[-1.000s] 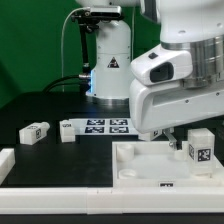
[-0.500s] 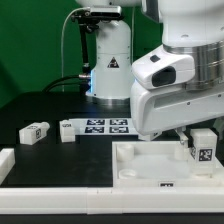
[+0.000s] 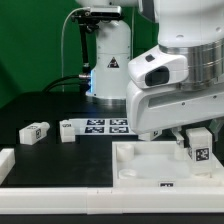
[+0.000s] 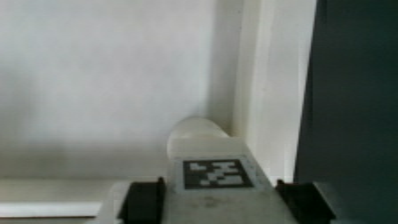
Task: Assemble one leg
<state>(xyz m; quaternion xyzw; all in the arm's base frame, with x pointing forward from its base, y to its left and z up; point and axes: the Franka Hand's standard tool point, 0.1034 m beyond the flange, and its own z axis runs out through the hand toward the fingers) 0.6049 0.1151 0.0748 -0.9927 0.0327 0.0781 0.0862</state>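
My gripper (image 4: 217,197) is closed narrow on the leg (image 4: 215,150), which stands upright between the fingers (image 4: 144,200) with its tag facing the wrist camera. Below the tool is a corner of the panel (image 3: 148,166). The leg is close to its rim, but I cannot tell if they touch.

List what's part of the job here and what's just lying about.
In the job: the leg, between the fingers of the gripper; white rimmed panel under it.
Lying about: loose leg; second loose leg; marker board.
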